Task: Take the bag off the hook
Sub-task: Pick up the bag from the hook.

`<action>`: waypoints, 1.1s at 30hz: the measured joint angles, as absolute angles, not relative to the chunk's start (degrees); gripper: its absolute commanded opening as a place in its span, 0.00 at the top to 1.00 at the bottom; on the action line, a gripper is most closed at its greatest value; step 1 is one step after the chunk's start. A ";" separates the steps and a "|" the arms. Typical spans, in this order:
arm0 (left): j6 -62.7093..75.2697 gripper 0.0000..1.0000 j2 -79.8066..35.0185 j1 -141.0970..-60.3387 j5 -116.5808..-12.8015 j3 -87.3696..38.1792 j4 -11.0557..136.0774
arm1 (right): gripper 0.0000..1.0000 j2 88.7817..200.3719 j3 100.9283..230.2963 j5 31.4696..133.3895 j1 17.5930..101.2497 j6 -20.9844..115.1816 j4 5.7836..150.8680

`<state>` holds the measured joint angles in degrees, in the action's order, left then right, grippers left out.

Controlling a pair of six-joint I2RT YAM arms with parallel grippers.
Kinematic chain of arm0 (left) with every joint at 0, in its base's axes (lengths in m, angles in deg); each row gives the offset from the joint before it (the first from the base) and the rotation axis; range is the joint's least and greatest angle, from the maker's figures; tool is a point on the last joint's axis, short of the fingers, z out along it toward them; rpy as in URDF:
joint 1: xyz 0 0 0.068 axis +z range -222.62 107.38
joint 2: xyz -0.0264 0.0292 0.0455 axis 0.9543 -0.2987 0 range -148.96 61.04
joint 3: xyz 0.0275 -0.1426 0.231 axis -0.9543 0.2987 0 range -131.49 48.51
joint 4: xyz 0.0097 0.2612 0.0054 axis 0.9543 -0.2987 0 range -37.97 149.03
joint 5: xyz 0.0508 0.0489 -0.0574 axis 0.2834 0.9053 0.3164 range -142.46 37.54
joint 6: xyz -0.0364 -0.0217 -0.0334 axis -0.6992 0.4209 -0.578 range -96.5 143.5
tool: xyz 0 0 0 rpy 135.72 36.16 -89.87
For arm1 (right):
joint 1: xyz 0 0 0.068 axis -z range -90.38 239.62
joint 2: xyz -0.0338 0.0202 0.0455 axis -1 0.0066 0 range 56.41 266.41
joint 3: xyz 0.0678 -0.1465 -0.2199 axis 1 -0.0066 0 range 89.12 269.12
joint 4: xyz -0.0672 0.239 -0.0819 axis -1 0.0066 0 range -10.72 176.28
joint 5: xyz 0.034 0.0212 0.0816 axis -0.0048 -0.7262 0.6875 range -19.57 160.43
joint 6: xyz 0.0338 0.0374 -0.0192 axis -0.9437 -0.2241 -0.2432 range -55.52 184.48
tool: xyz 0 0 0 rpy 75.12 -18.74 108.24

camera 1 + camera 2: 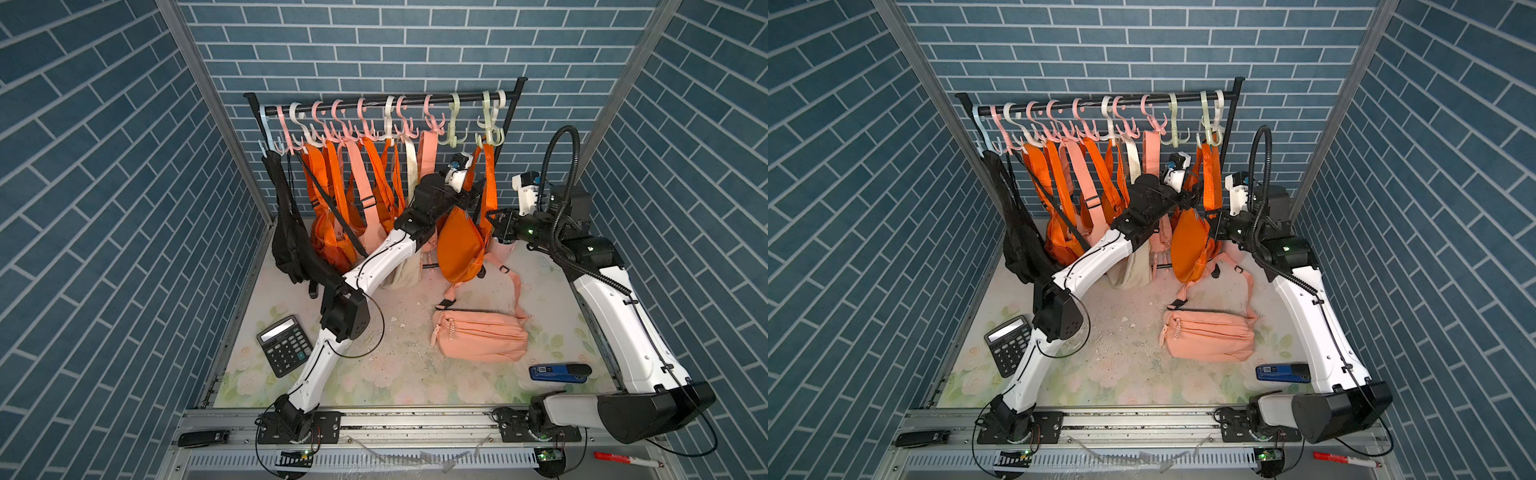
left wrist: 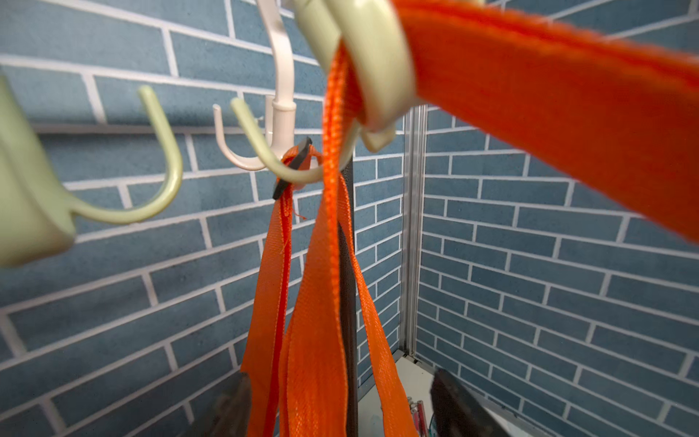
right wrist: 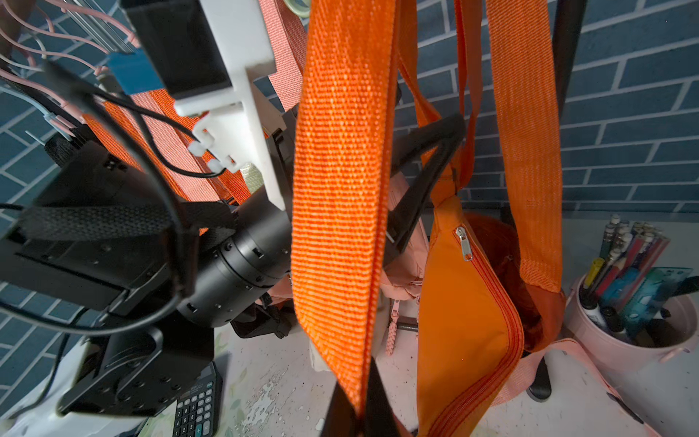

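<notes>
Black rail (image 1: pixel 374 103) spans the upper middle in both top views, and the orange bag (image 1: pixel 459 245) dangles under its right end, just right of centre. Its strap (image 3: pixel 340 189) is pinched in the fully closed right gripper (image 3: pixel 359 412). The left gripper (image 2: pixel 342 401) gapes around the straps, not gripping. The strap's looped over the pale green hook (image 2: pixel 382 68).

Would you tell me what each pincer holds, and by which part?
The right pincer is shut on the strap of the orange bag; the left pincer is open, holding nothing.
</notes>
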<state>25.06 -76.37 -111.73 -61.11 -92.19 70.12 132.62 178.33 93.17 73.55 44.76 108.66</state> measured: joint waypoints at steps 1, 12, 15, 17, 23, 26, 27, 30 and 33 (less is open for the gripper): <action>24.82 0.42 -76.83 -111.56 -61.35 -92.72 70.45 | 1.00 132.49 178.09 93.22 73.55 44.76 108.64; 23.42 0.88 -78.18 -110.88 -65.76 -95.06 72.48 | 1.00 132.33 177.76 93.24 73.55 44.74 108.66; 23.84 1.00 -78.18 -110.88 -66.53 -95.06 72.48 | 1.00 132.33 177.76 93.19 73.55 44.74 108.71; 23.45 1.00 -78.18 -110.84 -66.92 -95.04 72.46 | 1.00 132.33 177.76 93.19 73.55 44.76 108.79; 23.55 1.00 -77.20 -110.73 -67.88 -93.51 72.22 | 1.00 132.40 177.81 92.78 73.55 44.76 108.90; 23.99 1.00 -75.80 -110.73 -68.23 -92.30 71.32 | 1.00 133.14 178.86 92.36 73.59 44.78 109.78; 24.17 1.00 -75.38 -110.73 -68.25 -92.11 70.93 | 1.00 133.53 179.36 92.25 73.66 44.78 110.22; 24.21 1.00 -73.51 -110.62 -68.25 -90.93 69.97 | 1.00 135.13 181.30 91.64 73.94 44.80 111.77; 24.19 1.00 -71.17 -110.33 -68.41 -89.51 69.38 | 1.00 137.21 184.36 90.44 74.12 44.78 113.71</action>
<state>24.19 -71.17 -110.33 -68.41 -89.51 69.38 137.21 184.36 90.44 74.12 44.78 113.71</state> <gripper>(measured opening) 0.042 0.050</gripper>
